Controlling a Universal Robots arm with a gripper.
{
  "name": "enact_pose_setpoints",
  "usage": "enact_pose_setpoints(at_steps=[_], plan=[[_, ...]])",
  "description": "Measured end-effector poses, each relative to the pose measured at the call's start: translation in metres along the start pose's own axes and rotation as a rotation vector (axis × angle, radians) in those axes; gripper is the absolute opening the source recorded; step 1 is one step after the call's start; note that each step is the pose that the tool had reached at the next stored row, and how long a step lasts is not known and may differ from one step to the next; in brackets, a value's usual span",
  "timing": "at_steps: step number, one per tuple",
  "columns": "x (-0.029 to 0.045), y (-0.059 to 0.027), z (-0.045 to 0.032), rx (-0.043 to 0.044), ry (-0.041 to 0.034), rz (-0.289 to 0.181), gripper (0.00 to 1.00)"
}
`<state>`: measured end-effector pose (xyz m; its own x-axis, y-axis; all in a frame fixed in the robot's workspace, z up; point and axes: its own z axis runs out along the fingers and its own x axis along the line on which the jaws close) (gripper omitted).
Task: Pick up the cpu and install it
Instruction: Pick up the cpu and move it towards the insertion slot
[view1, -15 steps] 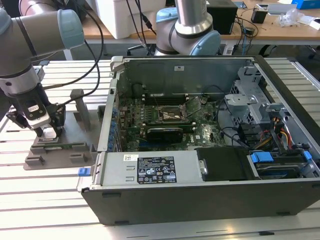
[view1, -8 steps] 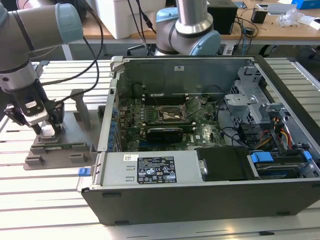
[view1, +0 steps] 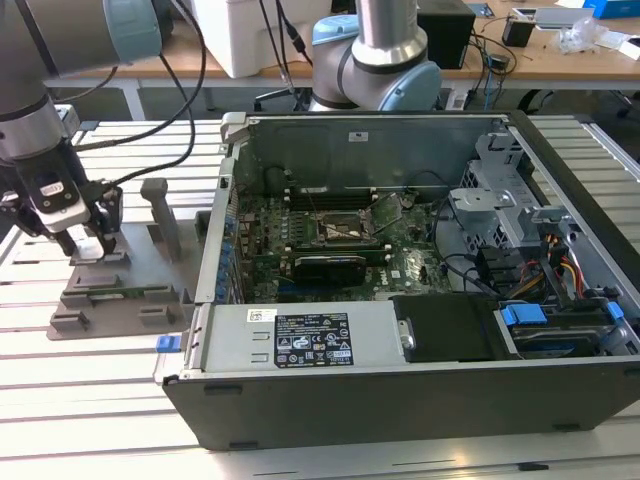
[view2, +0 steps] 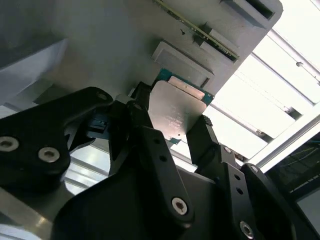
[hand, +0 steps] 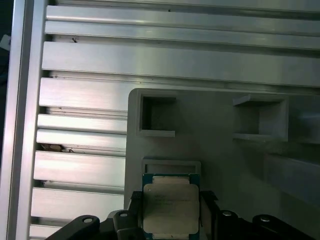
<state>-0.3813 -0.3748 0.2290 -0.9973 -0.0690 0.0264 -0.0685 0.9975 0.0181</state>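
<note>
- Gripper (view2: 173, 125) jaws closed on the cpu (view2: 172, 107), one finger against each opposite edge.
- Cpu sits flat between jaws, just over fixture (view1: 110, 305), well apart from socket (view1: 345, 228), towards the exterior view's left.

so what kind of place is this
Probably a robotics lab or test bench: an open computer case lies on a slotted aluminium table, the arm's tool sits at a cpu on a grey fixture beside it, and cluttered desks stand behind.
</note>
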Motion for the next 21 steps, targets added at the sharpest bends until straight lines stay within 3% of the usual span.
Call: enact_pose_setpoints(at_steps=[21], plan=[[0.0008,0.0006,-0.0277,-0.0002,0.0,0.0,0.54]])
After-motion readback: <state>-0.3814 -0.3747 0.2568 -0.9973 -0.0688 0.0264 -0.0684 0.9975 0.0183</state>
